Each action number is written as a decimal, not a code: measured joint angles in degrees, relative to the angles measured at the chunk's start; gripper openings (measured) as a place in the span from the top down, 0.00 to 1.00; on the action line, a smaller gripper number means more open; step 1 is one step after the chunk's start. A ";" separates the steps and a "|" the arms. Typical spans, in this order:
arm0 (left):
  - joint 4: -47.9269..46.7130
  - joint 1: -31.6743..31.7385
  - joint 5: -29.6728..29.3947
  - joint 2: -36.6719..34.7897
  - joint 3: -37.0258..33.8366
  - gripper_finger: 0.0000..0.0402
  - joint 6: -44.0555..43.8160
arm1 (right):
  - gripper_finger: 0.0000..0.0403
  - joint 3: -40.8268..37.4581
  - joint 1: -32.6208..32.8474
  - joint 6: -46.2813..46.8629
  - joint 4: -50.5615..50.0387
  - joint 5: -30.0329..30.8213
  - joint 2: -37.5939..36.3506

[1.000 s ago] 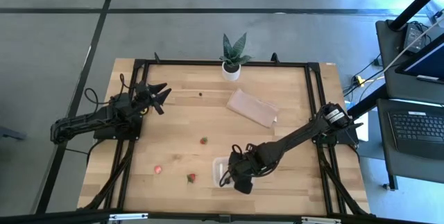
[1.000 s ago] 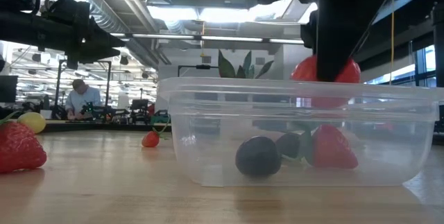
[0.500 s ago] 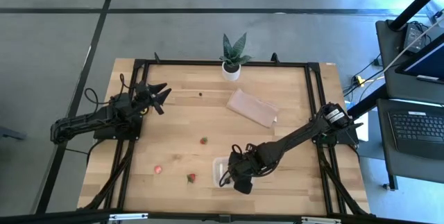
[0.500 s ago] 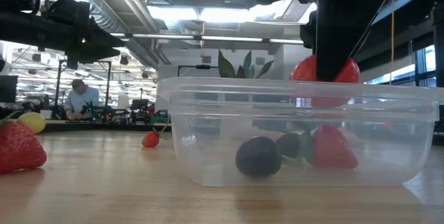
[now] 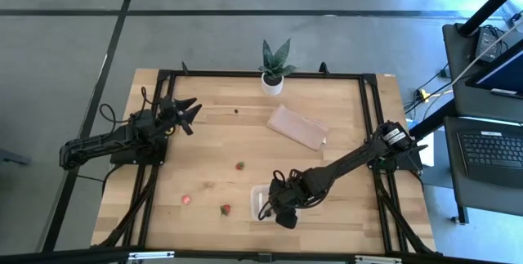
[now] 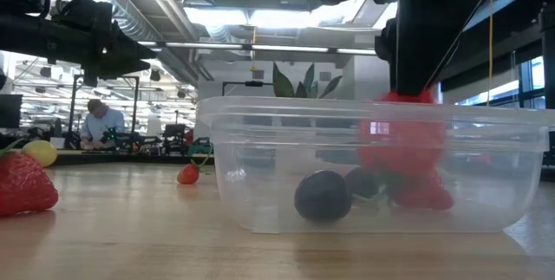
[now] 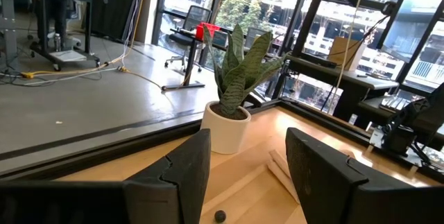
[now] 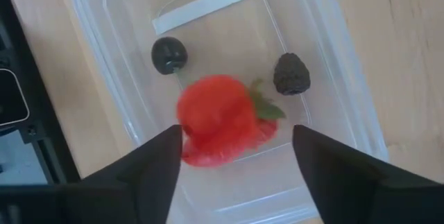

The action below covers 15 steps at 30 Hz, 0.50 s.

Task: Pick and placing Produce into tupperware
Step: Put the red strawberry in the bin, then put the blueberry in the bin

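The clear tupperware (image 5: 263, 201) stands near the table's near edge, with a round dark berry (image 8: 169, 55), a blackberry (image 8: 291, 73) and a strawberry with a green top (image 8: 269, 110) lying in it. A second strawberry (image 8: 211, 116), blurred, is in the air between the rim and the floor of the tupperware (image 6: 395, 150). My right gripper (image 8: 236, 151) is open right above it, over the tupperware (image 6: 260, 167). My left gripper (image 5: 189, 110) is open and empty, raised at the far left. Three strawberries (image 5: 240, 165) (image 5: 185, 200) (image 5: 225, 209) lie on the table.
A potted plant (image 5: 274, 72) stands at the far edge, and a tan sheet (image 5: 297, 127) lies right of centre. A small dark berry (image 5: 237, 109) lies near the far edge. In the low view a yellow fruit (image 6: 41, 152) lies beyond a strawberry (image 6: 24, 185) at the left.
My right gripper has let go of the strawberry that it held at the height of the tupperware's rim. The strawberry is dropping into the tupperware, onto the fruit there. The gripper itself has kept its place.
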 joint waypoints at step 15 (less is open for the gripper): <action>0.01 -0.01 0.00 -0.01 0.00 0.56 0.00 | 0.22 9.03 -2.56 -7.55 -5.13 8.48 -4.16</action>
